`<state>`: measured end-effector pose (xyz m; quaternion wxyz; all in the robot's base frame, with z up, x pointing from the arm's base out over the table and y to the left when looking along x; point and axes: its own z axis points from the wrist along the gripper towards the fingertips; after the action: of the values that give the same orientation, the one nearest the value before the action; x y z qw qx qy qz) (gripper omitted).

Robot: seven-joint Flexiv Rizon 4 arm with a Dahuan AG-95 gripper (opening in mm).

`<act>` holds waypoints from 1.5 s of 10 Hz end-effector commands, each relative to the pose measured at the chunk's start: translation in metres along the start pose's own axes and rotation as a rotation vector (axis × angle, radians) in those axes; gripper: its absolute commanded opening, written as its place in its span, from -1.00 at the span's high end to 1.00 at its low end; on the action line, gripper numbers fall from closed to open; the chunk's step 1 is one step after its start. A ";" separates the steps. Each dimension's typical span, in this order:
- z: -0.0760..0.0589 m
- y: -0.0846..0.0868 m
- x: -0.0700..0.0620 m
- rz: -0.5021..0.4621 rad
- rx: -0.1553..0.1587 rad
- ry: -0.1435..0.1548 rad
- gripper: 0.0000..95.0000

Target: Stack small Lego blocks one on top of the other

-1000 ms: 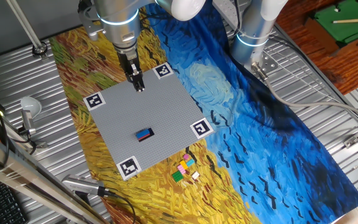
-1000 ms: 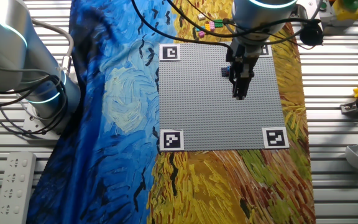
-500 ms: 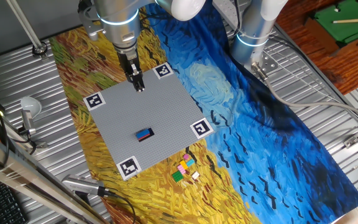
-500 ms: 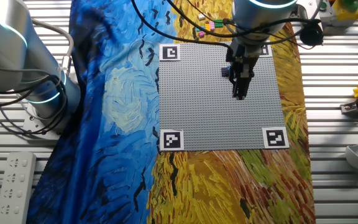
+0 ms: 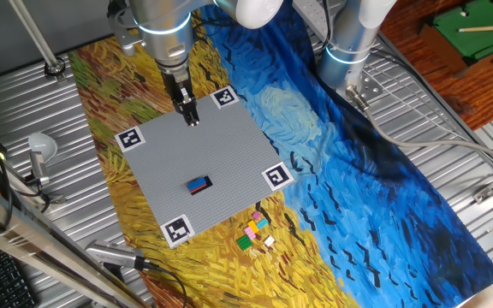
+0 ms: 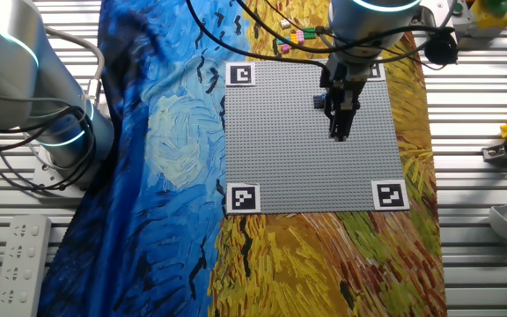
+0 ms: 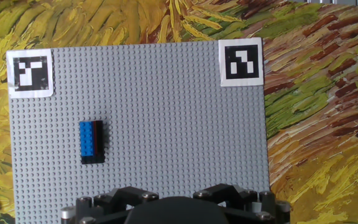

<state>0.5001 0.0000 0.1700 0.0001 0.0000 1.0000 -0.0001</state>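
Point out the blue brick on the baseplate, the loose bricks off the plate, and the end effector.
blue brick [image 5: 198, 183], one fixed view, top face.
loose bricks [image 5: 255, 231], one fixed view, cluster's middle.
end effector [image 5: 193, 119], one fixed view, fingertips.

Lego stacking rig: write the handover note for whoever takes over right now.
Gripper: hovering over the far edge of the grey baseplate, holding nothing visible; fully open.
Blue block on red block: already stacked near the baseplate's middle.
Loose blocks (pink, yellow, green, white): on the painted cloth beside the baseplate.
Left: fetch the loose blocks and add them to the stack.
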 end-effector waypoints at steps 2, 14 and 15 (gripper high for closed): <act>-0.008 -0.002 0.000 -0.314 -0.009 -0.030 1.00; -0.014 -0.007 -0.009 -0.525 -0.012 -0.031 1.00; -0.011 0.005 -0.010 -0.515 -0.009 -0.033 1.00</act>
<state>0.5094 0.0085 0.1813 0.0166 -0.2641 0.9643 0.0082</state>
